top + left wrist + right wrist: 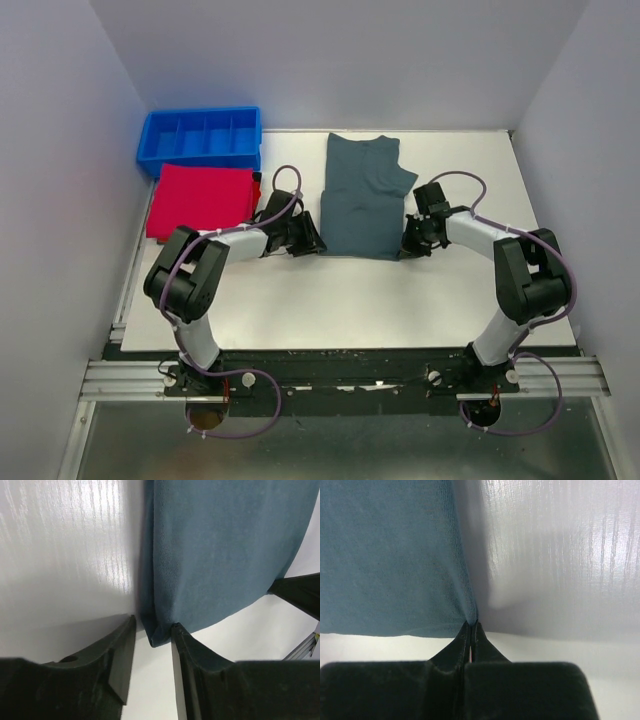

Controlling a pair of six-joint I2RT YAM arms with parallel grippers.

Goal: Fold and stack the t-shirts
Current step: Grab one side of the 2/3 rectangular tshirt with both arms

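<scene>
A slate grey-blue t-shirt (362,195) lies folded into a long strip at the table's middle, collar away from the arms. A red-magenta t-shirt (200,198) lies folded flat at the left. My left gripper (318,243) is at the grey-blue t-shirt's near left corner. In the left wrist view that gripper (153,622) is open, and the shirt's (225,550) corner hangs between its fingers, against the right one. My right gripper (408,245) is at the near right corner. In the right wrist view it (471,624) is shut, pinching the edge of the cloth (385,555).
A rigid blue tray (198,157) with dividers stands at the back left, just beyond the red-magenta t-shirt. White walls close in the table on the left, back and right. Bare white tabletop (350,300) stretches between the shirts and the arm bases.
</scene>
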